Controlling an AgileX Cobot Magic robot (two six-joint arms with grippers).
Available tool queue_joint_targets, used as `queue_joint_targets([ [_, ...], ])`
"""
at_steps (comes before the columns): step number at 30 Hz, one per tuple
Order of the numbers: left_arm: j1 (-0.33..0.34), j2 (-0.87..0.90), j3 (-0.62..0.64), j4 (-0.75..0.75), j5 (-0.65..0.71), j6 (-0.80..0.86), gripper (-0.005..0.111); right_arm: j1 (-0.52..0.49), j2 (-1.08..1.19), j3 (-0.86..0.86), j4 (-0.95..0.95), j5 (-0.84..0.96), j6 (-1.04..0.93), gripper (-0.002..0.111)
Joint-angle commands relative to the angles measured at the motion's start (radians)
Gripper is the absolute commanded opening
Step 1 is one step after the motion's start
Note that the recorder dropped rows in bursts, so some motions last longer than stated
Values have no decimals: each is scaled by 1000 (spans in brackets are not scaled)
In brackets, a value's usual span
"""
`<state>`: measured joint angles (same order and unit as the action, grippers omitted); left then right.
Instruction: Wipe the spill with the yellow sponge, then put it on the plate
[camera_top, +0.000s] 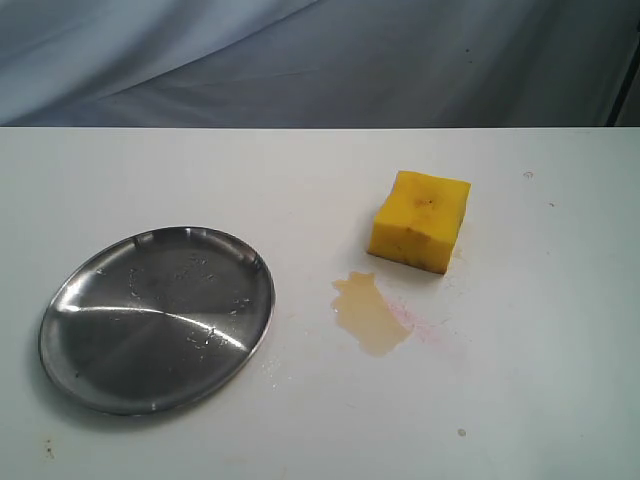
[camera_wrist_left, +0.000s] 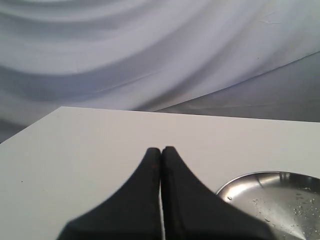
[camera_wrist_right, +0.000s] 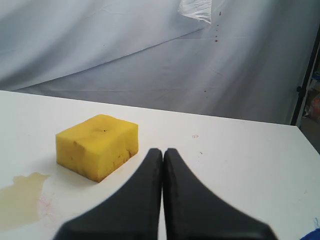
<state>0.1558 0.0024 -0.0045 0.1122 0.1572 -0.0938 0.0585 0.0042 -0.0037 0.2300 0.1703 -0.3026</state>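
The yellow sponge (camera_top: 421, 221) sits on the white table right of centre, its block (camera_wrist_right: 98, 145) also showing in the right wrist view. Just in front of it lies the spill (camera_top: 369, 313), an amber puddle (camera_wrist_right: 19, 201) with a pink tinge at its edge. The steel plate (camera_top: 100, 350) rests at the left, and its rim (camera_wrist_left: 250, 179) shows in the left wrist view. My left gripper (camera_wrist_left: 161, 149) is shut and holds nothing, beside the plate. My right gripper (camera_wrist_right: 163, 150) is shut and holds nothing, a short way from the sponge. Neither arm appears in the exterior view.
A grey-blue cloth backdrop (camera_top: 320, 60) hangs behind the table's far edge. Water droplets speckle the plate (camera_top: 215, 335). Small specks mark the table (camera_top: 528, 175) at the far right.
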Motion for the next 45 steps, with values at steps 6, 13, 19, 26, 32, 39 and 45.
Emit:
queue_joint_targets([
  [6,3,-2,5,2,-3,-2,0,4,-4,4,-6,-2,-4,0],
  [13,3,-2,5,2,-3,-2,0,4,-4,4,-4,-2,-4,0],
  [19,3,-2,5,2,-3,-2,0,4,-4,4,67,-19,-4,0],
  [26,3,-2,5,2,-3,-2,0,4,-4,4,351,-242,-4,0],
  [32,3,-2,5,2,-3,-2,0,4,-4,-14,386,-379,-4,0],
  [39,3,-2,5,2,-3,-2,0,4,-4,-193,345,-362,-4,0],
  [45,3,-2,5,2,-3,-2,0,4,-4,-322,198,-337,-11,0],
])
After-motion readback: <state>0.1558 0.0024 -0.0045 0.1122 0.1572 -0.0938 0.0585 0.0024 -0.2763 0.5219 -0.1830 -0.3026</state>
